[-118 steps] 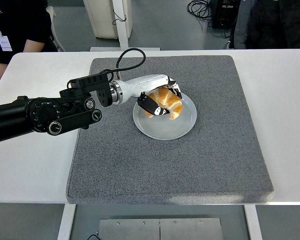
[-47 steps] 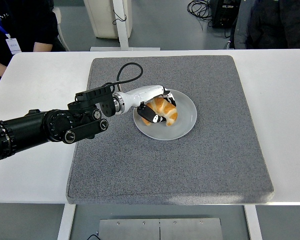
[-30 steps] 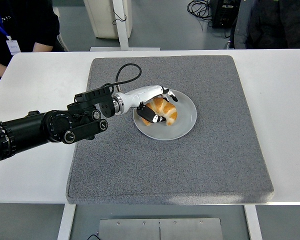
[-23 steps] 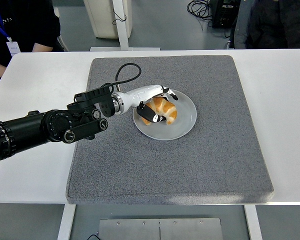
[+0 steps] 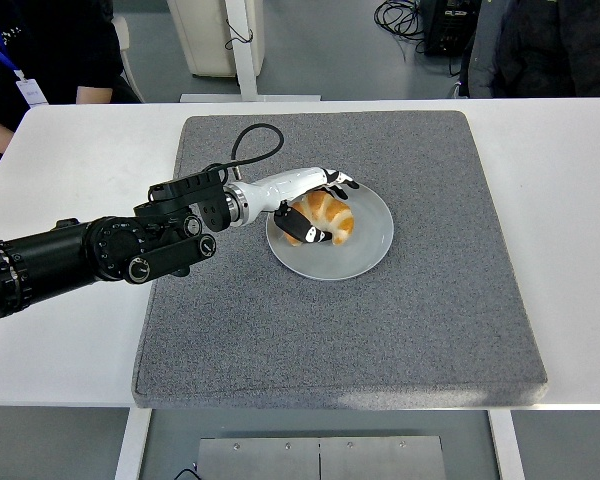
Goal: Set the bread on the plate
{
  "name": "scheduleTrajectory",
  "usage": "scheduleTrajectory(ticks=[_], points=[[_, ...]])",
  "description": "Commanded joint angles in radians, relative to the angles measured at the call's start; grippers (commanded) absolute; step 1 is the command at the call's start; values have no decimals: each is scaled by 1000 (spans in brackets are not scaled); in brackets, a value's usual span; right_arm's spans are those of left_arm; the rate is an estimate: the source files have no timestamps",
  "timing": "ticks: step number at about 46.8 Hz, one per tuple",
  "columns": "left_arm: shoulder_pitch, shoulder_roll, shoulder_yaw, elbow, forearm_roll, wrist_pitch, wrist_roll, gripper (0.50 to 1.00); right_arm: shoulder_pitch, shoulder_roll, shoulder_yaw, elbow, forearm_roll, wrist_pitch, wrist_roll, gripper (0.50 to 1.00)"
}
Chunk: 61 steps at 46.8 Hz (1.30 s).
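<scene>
Loosened, seemingly, left hand [image 5: 315, 205] around bread [image 5: 327, 215] on plate [image 5: 365, 250].

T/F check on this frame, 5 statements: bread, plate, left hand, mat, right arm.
1. The bread lies on the plate. True.
2. The plate sits on bare white table, off the mat. False: it sits on the grey mat, in its upper middle part.
3. The left hand is at the bread, its fingers opened around it. True.
4. The right arm reaches in over the mat. False: no right arm shows in the head view.
5. A second croissant lies on the mat beside the plate. False: the only bread is the one on the plate.
</scene>
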Motion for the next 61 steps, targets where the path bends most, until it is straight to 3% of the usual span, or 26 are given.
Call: scheduleTrajectory(ticks=[1, 9, 22, 45, 57, 61], points=[[-3, 2, -6, -1, -2, 0, 2, 831, 0, 0, 0, 0, 0, 0, 0, 1000], [-5, 3, -27, -4, -2, 0, 2, 869, 0, 0, -2, 0, 0, 0, 0, 1000], [-8, 17, -141, -4, -15, -9, 6, 889, 0, 0, -2, 0, 0, 0, 0, 1000], [-51, 69, -196, 1, -399, 2, 11, 922, -2, 0, 0, 0, 0, 0, 0, 1000], [-31, 69, -351, 80, -491, 2, 5, 925, 0, 0, 0, 0, 0, 0, 0, 1000], [-17, 71, -385, 83, -511, 2, 2, 955, 2, 0, 0, 0, 0, 0, 0, 1000]])
